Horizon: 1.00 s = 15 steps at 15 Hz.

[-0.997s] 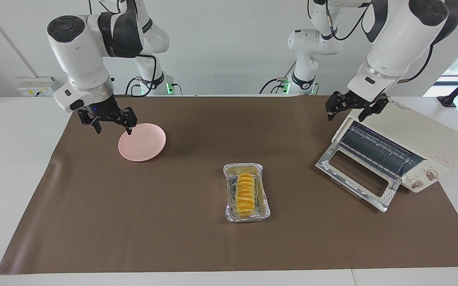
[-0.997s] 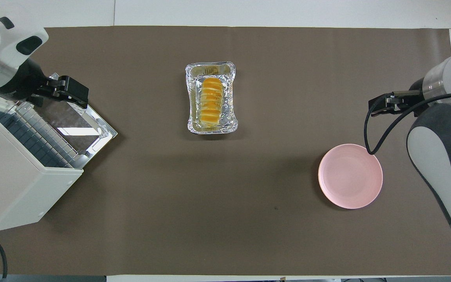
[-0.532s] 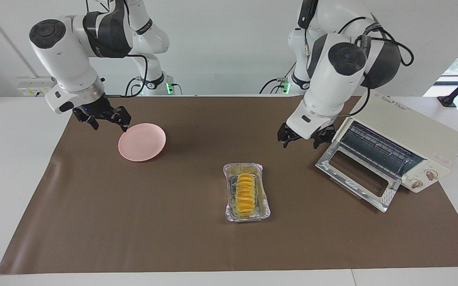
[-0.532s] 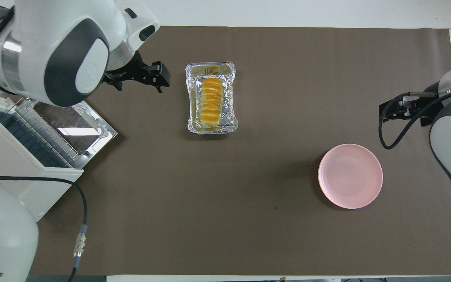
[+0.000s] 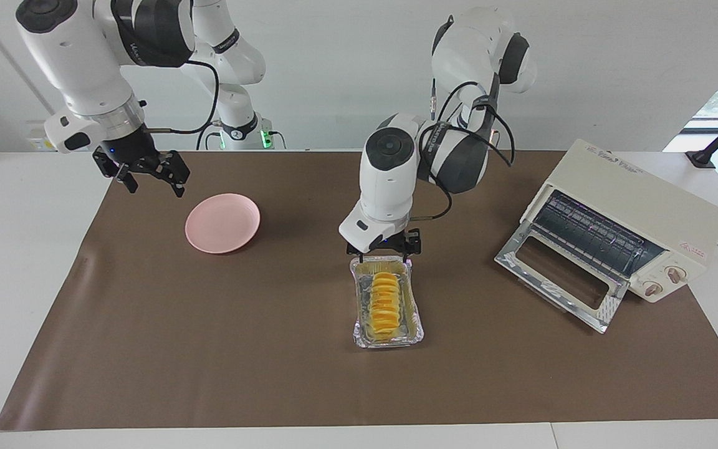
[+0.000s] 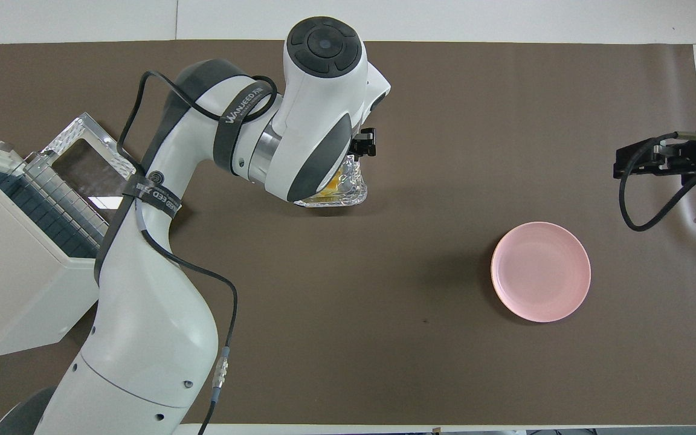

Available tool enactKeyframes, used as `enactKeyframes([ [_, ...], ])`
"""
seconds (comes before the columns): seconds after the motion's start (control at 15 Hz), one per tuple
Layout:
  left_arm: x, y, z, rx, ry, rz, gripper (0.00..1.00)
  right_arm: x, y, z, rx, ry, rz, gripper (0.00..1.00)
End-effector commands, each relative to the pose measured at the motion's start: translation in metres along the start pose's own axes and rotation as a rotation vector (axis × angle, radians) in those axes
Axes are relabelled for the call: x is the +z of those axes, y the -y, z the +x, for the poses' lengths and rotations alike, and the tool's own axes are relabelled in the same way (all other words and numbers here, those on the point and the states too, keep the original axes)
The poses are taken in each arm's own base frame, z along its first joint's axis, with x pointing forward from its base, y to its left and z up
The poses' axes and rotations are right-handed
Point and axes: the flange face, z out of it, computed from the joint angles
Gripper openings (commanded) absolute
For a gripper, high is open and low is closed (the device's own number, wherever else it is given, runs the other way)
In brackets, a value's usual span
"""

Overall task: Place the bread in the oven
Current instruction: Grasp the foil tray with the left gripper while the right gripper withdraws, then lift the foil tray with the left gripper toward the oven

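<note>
The bread point(image 5: 385, 302), a ridged yellow-orange loaf, lies in a silver foil tray point(image 5: 414, 312) at the middle of the mat. My left gripper point(image 5: 384, 254) is open and hangs well above the tray's middle, touching nothing. In the overhead view my left arm covers most of the tray point(image 6: 355, 188), and only a sliver of the bread point(image 6: 337, 180) shows. The oven point(image 5: 646, 206) stands at the left arm's end with its drop door point(image 5: 558, 277) open. My right gripper point(image 5: 152, 179) is open and empty, up over the mat's edge beside the pink plate.
A round pink plate point(image 5: 222, 222) lies toward the right arm's end, also in the overhead view point(image 6: 541, 271). The oven point(image 6: 16, 266) and its open door point(image 6: 82, 157) take up the left arm's end. A brown mat point(image 5: 209, 349) covers the table.
My left gripper has swung from above the oven to over the foil tray's middle. My right gripper has risen and drawn away from the plate toward the mat's edge.
</note>
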Motion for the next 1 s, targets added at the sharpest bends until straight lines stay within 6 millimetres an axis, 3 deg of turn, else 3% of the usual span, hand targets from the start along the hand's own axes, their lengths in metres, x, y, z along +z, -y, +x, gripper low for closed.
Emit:
enactKeyframes([
  [0.0,0.021,-0.019,0.01,-0.018,-0.059,-0.014,1.0,-0.008,-0.005,-0.009,-0.031,0.015,0.003,1.0],
  [0.2,0.023,-0.032,0.008,-0.029,-0.093,-0.045,1.0,-0.006,-0.004,-0.018,-0.023,0.063,-0.003,1.0],
  [0.33,0.061,-0.049,0.004,-0.041,-0.072,-0.016,1.0,-0.006,-0.004,-0.018,-0.026,0.065,-0.003,1.0],
  [0.73,0.077,-0.067,-0.011,-0.062,-0.064,-0.002,1.0,-0.006,-0.004,-0.018,-0.032,0.065,-0.003,1.0],
  [0.93,0.086,-0.066,-0.012,-0.062,-0.053,0.005,0.9,-0.006,-0.003,-0.018,-0.034,0.065,-0.003,1.0],
])
